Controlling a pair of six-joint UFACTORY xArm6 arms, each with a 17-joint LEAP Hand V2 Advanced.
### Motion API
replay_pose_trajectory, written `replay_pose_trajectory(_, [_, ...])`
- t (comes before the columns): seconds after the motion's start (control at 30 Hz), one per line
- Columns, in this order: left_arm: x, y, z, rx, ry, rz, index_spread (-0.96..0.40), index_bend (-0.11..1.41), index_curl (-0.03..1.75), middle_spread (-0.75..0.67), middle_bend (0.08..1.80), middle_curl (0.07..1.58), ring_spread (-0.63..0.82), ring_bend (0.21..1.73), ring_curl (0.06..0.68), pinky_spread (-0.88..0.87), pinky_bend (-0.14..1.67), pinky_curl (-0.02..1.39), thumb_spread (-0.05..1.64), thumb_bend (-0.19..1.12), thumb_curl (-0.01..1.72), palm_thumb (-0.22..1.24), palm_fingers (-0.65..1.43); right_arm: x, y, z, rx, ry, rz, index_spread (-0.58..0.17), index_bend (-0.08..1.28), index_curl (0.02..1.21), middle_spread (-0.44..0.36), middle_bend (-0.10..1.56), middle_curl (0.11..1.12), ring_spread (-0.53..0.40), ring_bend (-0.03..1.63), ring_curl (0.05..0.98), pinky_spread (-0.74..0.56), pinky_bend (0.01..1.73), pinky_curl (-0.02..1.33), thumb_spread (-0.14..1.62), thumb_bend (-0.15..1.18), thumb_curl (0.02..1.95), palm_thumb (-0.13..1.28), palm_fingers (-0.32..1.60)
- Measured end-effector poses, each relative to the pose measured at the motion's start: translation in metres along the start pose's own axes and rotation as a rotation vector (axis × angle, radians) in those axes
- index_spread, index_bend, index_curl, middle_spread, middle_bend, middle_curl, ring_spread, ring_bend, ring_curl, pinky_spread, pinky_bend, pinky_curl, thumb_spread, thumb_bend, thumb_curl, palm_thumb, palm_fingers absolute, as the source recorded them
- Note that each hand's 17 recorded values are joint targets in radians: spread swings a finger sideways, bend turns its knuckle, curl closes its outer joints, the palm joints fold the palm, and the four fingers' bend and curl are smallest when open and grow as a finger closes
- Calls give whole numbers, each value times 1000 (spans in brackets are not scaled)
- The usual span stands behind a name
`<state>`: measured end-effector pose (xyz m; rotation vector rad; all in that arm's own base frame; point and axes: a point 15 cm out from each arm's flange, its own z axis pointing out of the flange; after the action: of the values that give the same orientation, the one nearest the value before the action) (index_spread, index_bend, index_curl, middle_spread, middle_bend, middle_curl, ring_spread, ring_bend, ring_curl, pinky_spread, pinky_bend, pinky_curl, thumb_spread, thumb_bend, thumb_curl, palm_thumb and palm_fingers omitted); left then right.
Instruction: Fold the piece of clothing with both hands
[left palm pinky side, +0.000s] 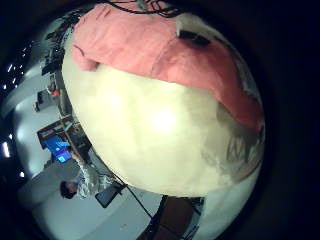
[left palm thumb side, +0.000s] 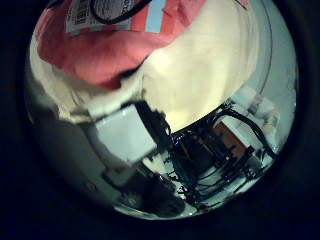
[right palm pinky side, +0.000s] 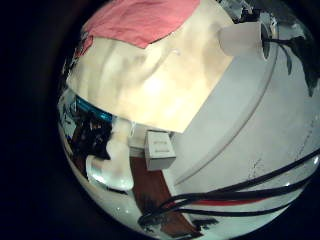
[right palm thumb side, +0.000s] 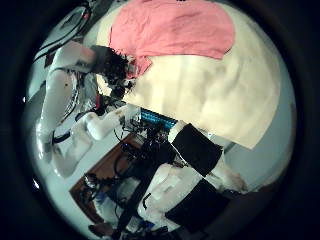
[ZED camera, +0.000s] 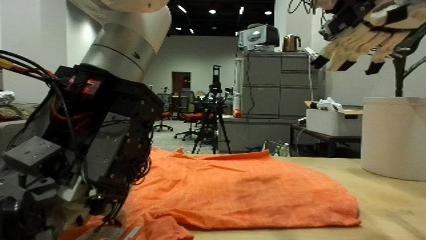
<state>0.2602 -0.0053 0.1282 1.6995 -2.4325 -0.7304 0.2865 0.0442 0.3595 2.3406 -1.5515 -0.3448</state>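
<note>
**Right hand raised and empty, left hand down at the orange garment**

In the outside view the right hand (ZED camera: 360, 40) hangs high above the tabletop (ZED camera: 393, 205). Its fingers are spread and nearly straight, and it holds nothing. It is well apart from the garment below.

The left hand (ZED camera: 73, 175) is low and close to the camera, down at the near edge of the orange garment (ZED camera: 240, 190). Its dark body covers that edge. Whether its fingers are curled into the cloth or only resting on it cannot be told from any view.

The garment lies spread on the light wooden tabletop, mostly flat with soft wrinkles. One edge is rumpled and partly turned under beside the left hand. A white cylindrical bin (ZED camera: 396, 135) stands on the tabletop, apart from the garment.

The left palm views are close to the cloth. The little finger side shows the garment (left palm pinky side: 150, 45) draped along one rim of the pale tabletop (left palm pinky side: 150, 130). The thumb side shows the garment (left palm thumb side: 110, 55) very near, with a printed label (left palm thumb side: 100, 12) on it.

From the right palm, the thumb side shows the garment (right palm thumb side: 170, 30) lying on the tabletop (right palm thumb side: 210, 95), with the left hand (right palm thumb side: 115, 65) at its edge. The little finger side shows the garment (right palm pinky side: 140, 20) at the far part of the tabletop (right palm pinky side: 150, 85), with the bin (right palm pinky side: 245, 40) beside a corner.
</note>
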Motion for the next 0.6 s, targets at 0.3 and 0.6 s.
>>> replay_pose_trajectory(0.3, [-7, 1, -14, 21, 18, -6, -389, 284, 529, -466, 777, 754, -488, 1151, 479, -652, 952, 549, 905, 46, 523, 880, 1134, 0, 0, 0, 3, 2, 1, -299, 177, 326, 34, 192, 322, 187, 277, 251, 296, 214, 296, 1338, -8, 231, 552, 287])
replay_pose_trajectory(0.6, [-12, 6, -41, 69, 60, -7, -567, 466, 782, -530, 880, 911, -472, 1252, 531, -668, 1069, 607, 901, -7, 622, 895, 1072, 0, -7, 42, -55, -8, -4, -300, 156, 307, 14, 202, 335, 103, 364, 270, 196, 228, 298, 1339, -2, 241, 593, 372])
